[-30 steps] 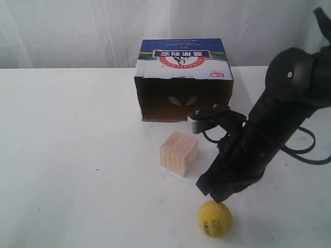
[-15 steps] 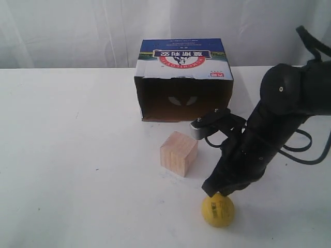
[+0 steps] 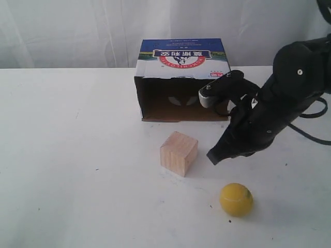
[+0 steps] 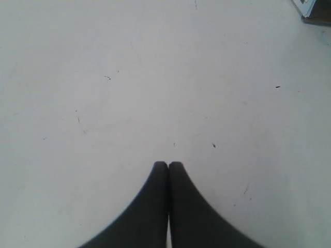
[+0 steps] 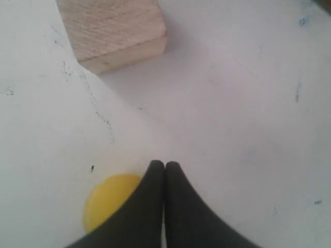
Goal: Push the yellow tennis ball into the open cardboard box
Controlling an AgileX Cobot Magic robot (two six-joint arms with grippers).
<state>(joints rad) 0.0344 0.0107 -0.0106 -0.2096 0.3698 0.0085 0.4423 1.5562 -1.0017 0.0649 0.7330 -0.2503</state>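
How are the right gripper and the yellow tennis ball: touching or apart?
Apart. Exterior view shows bare table between right gripper and yellow tennis ball.

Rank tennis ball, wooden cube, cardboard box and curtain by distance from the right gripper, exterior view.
1. The wooden cube, left of the right gripper in view, and the yellow tennis ball, nearer the camera: too close to call.
2. The open cardboard box, behind the gripper.
3. The curtain, at the back.
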